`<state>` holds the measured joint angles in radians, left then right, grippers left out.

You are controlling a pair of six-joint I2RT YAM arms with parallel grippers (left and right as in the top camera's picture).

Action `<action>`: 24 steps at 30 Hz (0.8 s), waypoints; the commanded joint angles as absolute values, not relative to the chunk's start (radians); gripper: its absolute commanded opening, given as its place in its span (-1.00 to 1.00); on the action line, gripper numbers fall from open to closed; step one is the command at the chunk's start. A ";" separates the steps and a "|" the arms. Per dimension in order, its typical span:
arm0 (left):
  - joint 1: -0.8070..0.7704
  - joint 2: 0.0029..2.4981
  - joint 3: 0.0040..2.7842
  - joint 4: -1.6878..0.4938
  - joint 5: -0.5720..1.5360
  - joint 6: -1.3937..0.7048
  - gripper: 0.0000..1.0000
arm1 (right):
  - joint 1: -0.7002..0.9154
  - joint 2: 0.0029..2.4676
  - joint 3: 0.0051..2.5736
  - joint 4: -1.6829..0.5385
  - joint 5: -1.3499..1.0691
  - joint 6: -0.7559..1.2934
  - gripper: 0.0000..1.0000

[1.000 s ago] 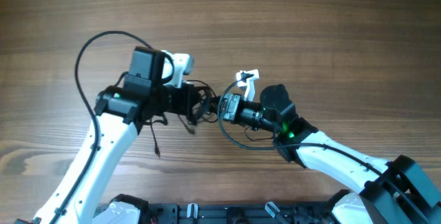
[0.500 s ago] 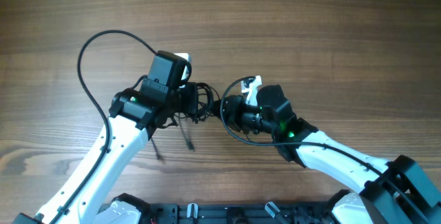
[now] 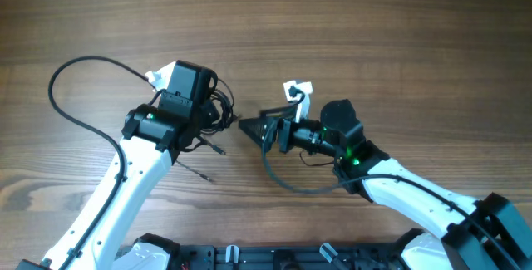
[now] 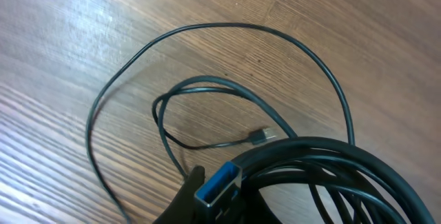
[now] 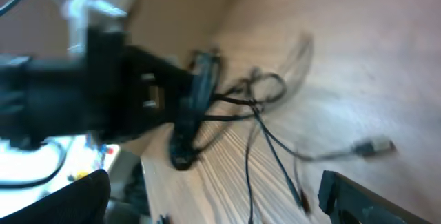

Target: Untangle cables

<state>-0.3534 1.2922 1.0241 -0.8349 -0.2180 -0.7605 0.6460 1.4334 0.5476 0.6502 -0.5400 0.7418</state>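
Note:
The cables [image 3: 221, 105] are a knot of thin black wires pinched in my left gripper [image 3: 214, 114], which is shut on them. Loose strands [image 3: 199, 170] trail from the knot toward the front of the table. In the left wrist view the bundle [image 4: 324, 162] fills the lower right, a blue-faced plug [image 4: 219, 185] sits against the fingers [image 4: 187, 195], and a thin strand with a small plug [image 4: 260, 136] hangs looped above the wood. My right gripper [image 3: 248, 126] stands open just right of the knot, holding nothing. From the right wrist the knot [image 5: 196, 107] and a silver plug [image 5: 372, 146] lie ahead of the spread fingers [image 5: 358, 196].
The left arm's own thick black cable [image 3: 75, 71] arcs over the table at the far left. The right arm's cable [image 3: 283, 179] loops below its wrist. A white tag [image 3: 298, 91] sticks up from the right wrist. The wooden table [image 3: 399, 37] stretches behind both arms.
My right gripper has opened, let go of the cables and drawn back a little. The left arm has carried the knot leftward, leaving strands trailing behind.

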 commanded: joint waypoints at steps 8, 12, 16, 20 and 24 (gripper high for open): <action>-0.358 1.296 1.028 -0.881 -0.138 -0.846 -0.92 | 0.801 1.422 0.582 0.645 -0.268 0.378 0.87; -0.379 1.296 1.028 -0.887 -0.120 -0.846 -0.92 | 0.880 1.422 0.654 0.504 -0.057 0.206 0.81; -0.424 1.296 1.028 -0.887 -0.121 -0.846 -0.92 | 0.896 1.422 0.721 0.390 -0.021 0.176 0.27; -0.435 1.296 1.028 -0.889 -0.149 -0.846 -0.92 | 0.896 1.421 0.722 0.390 0.030 0.237 -0.76; -0.434 1.296 1.028 -0.904 -0.298 -0.846 -0.92 | 0.895 1.369 0.722 0.355 0.030 0.326 -0.91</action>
<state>-0.4332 1.2942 1.0248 -0.8913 -0.1608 -0.8413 0.8944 1.4265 0.7021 0.3763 -0.0109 0.2665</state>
